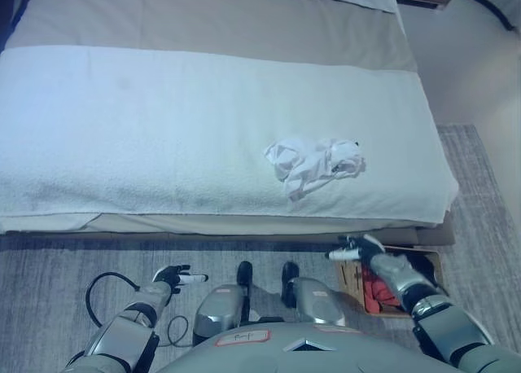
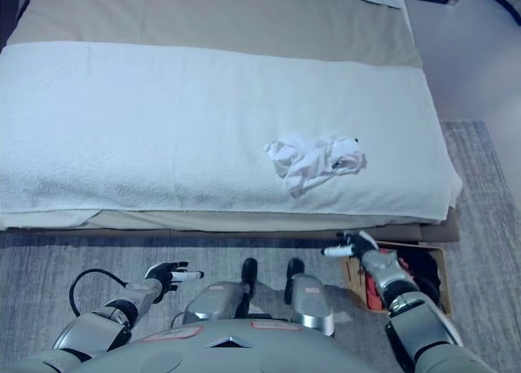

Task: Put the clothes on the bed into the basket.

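Left eye view, stock of the scene and handling notes.

Item: clothes (image 1: 313, 165). One crumpled white bundle, lying on the white blanket (image 1: 163, 137) near the front right part of the bed (image 1: 203, 19), just back from the blanket's front edge. Loose folds, no clear single edge to take; it will likely handle as soft, slack cloth that trails when lifted.

Item: basket (image 1: 431, 263). On the grey rug (image 1: 49, 259) at the foot of the bed, right side, partly under the right arm. Red and dark cloth already lies inside.

Item: left robot hand (image 1: 175, 277). Low over the rug, well apart from the bed, fingers stretched toward the right and holding nothing.

Item: right robot hand (image 1: 358, 249). Above the basket's far edge, fingers extended toward the left, empty; the bundle is up and ahead of it, apart.

Step judged in hand: reach for the white bundle. The right robot hand is the nearer one and the basket sits on its side.

Handling advice: come down on the thick middle of the bundle, not a stray corner. Close fingers and thumb round several folds at once, so no sleeve drags over the blanket. Lift clear of the bed's edge before swinging right. Let go only when fully over the basket's opening, since a hanging tail could catch its rim.
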{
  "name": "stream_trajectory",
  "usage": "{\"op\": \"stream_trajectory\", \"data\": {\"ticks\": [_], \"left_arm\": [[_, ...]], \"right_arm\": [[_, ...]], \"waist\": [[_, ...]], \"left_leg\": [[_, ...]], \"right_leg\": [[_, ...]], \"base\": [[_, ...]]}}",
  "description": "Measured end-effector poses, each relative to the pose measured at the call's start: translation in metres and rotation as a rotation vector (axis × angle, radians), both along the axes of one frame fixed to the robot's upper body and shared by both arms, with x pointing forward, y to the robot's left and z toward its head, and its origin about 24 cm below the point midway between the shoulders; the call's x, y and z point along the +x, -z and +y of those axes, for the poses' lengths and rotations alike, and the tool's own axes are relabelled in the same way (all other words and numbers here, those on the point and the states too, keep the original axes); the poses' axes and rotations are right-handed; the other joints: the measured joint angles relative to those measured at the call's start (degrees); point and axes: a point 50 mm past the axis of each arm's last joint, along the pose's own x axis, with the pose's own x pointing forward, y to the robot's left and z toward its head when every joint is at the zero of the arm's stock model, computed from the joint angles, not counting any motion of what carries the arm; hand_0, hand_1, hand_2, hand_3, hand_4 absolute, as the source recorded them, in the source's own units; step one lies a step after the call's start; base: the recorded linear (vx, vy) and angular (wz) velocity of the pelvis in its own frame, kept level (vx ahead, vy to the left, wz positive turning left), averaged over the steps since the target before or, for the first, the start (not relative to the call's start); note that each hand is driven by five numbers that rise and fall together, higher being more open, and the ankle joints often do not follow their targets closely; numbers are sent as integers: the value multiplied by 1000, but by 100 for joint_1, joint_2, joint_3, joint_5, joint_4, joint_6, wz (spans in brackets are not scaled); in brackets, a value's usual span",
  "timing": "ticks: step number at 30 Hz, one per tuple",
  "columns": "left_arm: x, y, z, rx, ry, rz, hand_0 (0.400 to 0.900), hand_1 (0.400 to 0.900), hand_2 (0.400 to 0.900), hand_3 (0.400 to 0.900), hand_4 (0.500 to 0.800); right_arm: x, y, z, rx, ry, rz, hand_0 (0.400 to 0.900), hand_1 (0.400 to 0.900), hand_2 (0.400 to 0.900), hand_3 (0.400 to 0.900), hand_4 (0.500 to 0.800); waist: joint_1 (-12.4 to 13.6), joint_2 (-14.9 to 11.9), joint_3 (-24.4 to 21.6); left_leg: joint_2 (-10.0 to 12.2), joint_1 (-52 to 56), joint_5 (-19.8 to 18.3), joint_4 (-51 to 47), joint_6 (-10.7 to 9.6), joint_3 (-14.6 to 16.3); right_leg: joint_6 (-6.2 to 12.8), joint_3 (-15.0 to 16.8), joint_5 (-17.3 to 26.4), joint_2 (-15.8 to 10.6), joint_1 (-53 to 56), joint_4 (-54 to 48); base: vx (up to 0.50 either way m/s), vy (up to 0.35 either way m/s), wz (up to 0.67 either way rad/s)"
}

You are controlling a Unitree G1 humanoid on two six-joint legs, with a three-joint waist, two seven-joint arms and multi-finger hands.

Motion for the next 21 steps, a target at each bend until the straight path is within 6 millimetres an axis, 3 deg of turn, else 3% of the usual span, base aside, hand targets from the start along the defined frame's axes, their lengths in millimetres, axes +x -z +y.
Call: {"op": "stream_trajectory", "data": {"ticks": [3,7,9,13,21], "left_arm": [[-6,1,3,1,-12,10,900,900,900,900,800],[-12,3,1,-14,-15,19,900,900,900,900,800],[-25,8,-2,-27,-26,48,900,900,900,900,800],[-40,16,-18,-76,-30,86,900,900,900,900,800],[-34,16,-25,-94,-7,71,900,900,900,900,800]], "right_arm": [[42,-40,-9,-62,-44,-174,900,900,900,900,800],[69,-80,-29,-157,-53,-302,900,900,900,900,800],[87,-103,-29,-192,-77,-377,900,900,900,900,800],[111,-137,-22,-264,-171,-456,900,900,900,900,800],[156,-195,-7,-421,-249,-545,900,900,900,900,800]], "waist": [[1,-163,107],[16,-264,115],[16,-238,112],[-12,89,-10],[14,398,-113]], "left_leg": [[-58,-2,-22,-1,-83,-104],[-102,33,-22,-50,-462,-406],[-134,81,-56,-78,-647,-490],[116,94,-120,-153,-881,-585],[395,-12,-74,-225,-1072,-736]], "right_leg": [[-7,16,403,-160,-64,-324],[-130,-15,629,-159,502,-749],[-194,-48,1225,-187,807,-1111],[-302,-226,1240,50,830,-1121],[-495,-411,1118,322,757,-1125]], "base": [[123,-161,39],[186,-211,24],[164,-199,23],[96,-167,19],[7,-102,14]]}}
